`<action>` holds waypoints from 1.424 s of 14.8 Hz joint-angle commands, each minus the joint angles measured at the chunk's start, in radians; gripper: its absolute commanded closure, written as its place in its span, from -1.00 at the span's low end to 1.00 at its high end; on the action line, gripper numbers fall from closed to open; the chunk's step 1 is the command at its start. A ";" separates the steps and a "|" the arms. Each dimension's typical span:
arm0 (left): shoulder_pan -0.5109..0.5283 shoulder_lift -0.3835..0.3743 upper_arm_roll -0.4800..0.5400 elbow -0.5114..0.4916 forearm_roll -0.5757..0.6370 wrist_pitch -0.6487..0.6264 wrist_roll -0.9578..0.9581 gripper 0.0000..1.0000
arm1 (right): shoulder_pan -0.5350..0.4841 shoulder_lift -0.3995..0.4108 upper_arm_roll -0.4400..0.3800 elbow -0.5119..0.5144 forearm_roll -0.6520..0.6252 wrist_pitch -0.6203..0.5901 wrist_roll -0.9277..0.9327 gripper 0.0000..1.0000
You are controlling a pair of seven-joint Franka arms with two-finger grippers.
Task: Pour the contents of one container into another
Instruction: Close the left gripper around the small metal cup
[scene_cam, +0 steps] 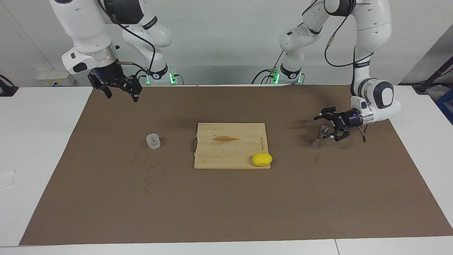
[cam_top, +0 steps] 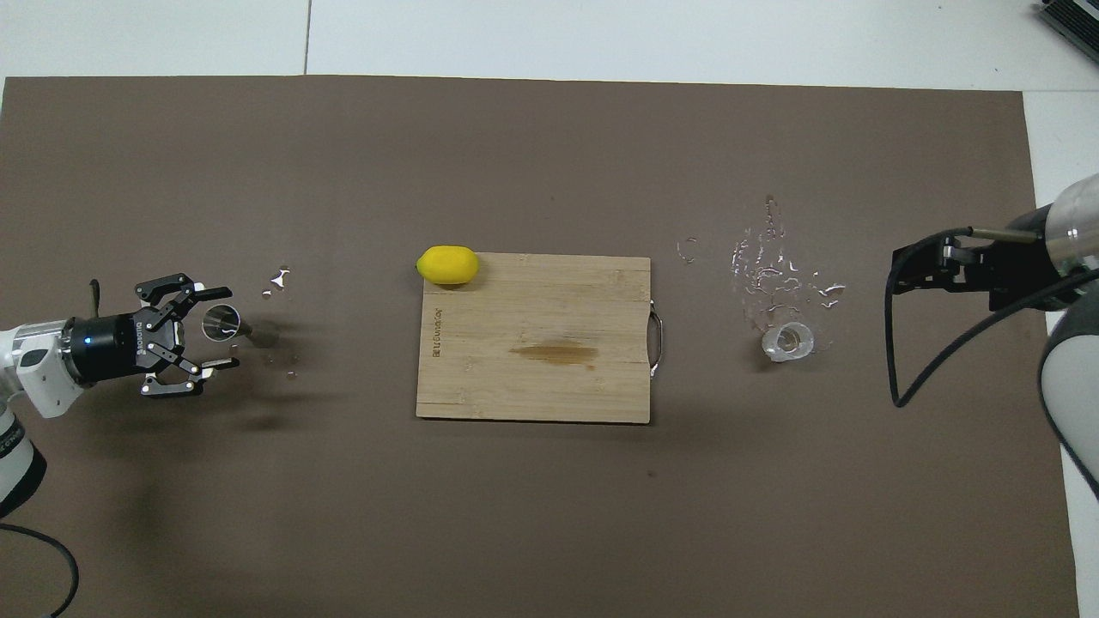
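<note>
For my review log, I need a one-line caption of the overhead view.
Open left gripper around the jigger; cup stands among spilled drops; lemon on the board's corner.

Board (scene_cam: 230, 145) mid-table, lemon (scene_cam: 262, 159) on its edge, cup (scene_cam: 153, 141) toward right arm's end, jigger (scene_cam: 321, 134) seemingly between left hand (scene_cam: 330, 126) fingers

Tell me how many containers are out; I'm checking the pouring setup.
2. The clear cup stands toward the right arm's end; the metal jigger stands toward the left arm's end, between the open left gripper's fingers.
</note>
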 commanded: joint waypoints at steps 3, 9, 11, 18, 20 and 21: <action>0.040 0.006 -0.004 -0.022 -0.021 -0.007 0.037 -1.00 | -0.015 -0.024 0.004 -0.024 0.025 -0.002 -0.025 -1.00; 0.030 0.006 -0.006 -0.038 -0.039 0.024 0.064 -0.97 | -0.015 -0.024 0.004 -0.023 0.025 -0.002 -0.025 -1.00; 0.025 0.006 -0.006 -0.043 -0.056 0.036 0.066 -0.96 | -0.015 -0.024 0.004 -0.023 0.025 -0.002 -0.025 -1.00; 0.014 0.006 -0.006 -0.048 -0.065 0.065 0.090 -0.75 | -0.014 -0.024 0.004 -0.023 0.025 -0.002 -0.025 -1.00; 0.008 0.008 -0.006 -0.052 -0.067 0.076 0.115 -0.58 | -0.014 -0.024 0.004 -0.023 0.025 -0.002 -0.025 -1.00; 0.001 0.006 -0.006 -0.054 -0.070 0.077 0.115 -0.53 | -0.014 -0.024 0.004 -0.023 0.025 -0.002 -0.025 -1.00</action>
